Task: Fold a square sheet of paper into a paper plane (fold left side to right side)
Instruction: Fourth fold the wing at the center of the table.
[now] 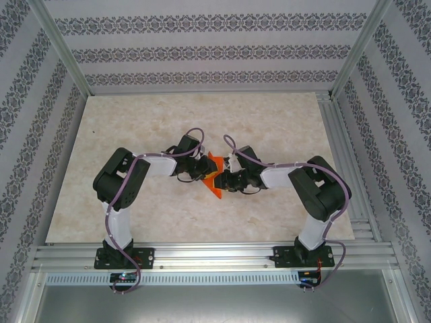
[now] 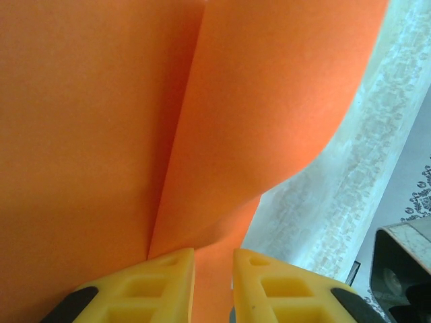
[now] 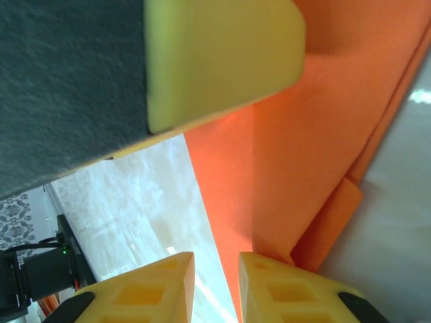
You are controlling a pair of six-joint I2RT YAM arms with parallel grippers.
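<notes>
Left gripper [image 2: 213, 254] straddles paper plane [image 2: 269, 134] crease from 9 o'clock, right gripper [image 3: 217, 259] from 3, probably steadying fold; both nearly closed, clamping unclear.

Left arm [image 1: 121, 225] and right arm [image 1: 311, 232] are identical in build: white tubular links joined by rounded black joint housings. A grey-purple cable [image 1: 194, 130] runs along each arm in loose loops. Each arm is mounted on a black base plate [image 1: 124, 258]. Left gripper [image 2: 214, 259] and right gripper [image 3: 215, 262] carry yellow fingers [image 2: 158, 289] with recessed rectangular pockets and black outer corners.
</notes>
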